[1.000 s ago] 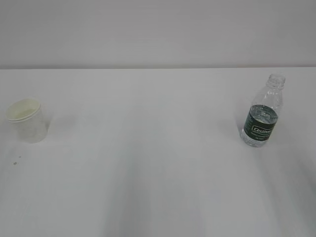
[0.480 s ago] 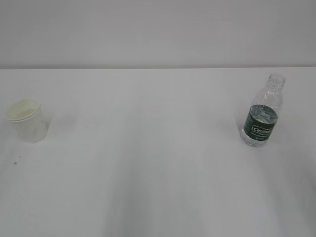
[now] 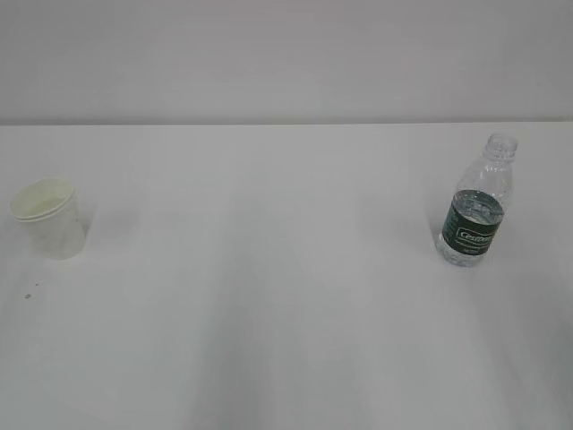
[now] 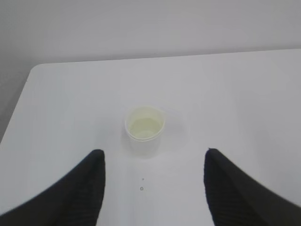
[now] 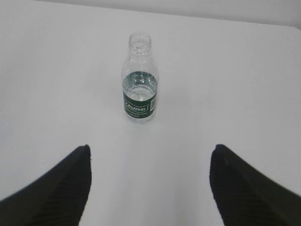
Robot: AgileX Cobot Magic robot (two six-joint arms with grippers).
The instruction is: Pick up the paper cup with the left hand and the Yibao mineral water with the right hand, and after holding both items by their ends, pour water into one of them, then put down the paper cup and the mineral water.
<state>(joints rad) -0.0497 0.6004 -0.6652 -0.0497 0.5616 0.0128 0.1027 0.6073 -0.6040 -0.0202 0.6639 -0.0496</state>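
The cream-white paper cup [image 3: 49,219] stands upright at the table's far left; in the left wrist view the paper cup [image 4: 144,129] sits ahead of my left gripper [image 4: 153,155], whose black fingers [image 4: 80,188] are spread wide with only bare table between them. The Yibao mineral water [image 3: 475,202], a clear uncapped bottle with a dark green label, stands upright on the right. From the right wrist the bottle [image 5: 139,80] is well ahead of my open right gripper [image 5: 150,151], nothing between its fingers [image 5: 244,188]. Neither gripper shows in the exterior view.
A white table [image 3: 269,296] runs back to a pale wall. Its rounded left corner [image 4: 35,70] and left edge lie close to the cup. Two tiny dark specks [image 4: 141,188] mark the surface just in front of the cup.
The cup has stayed in place in the exterior view; the bottle has not moved, and no arm enters that view.
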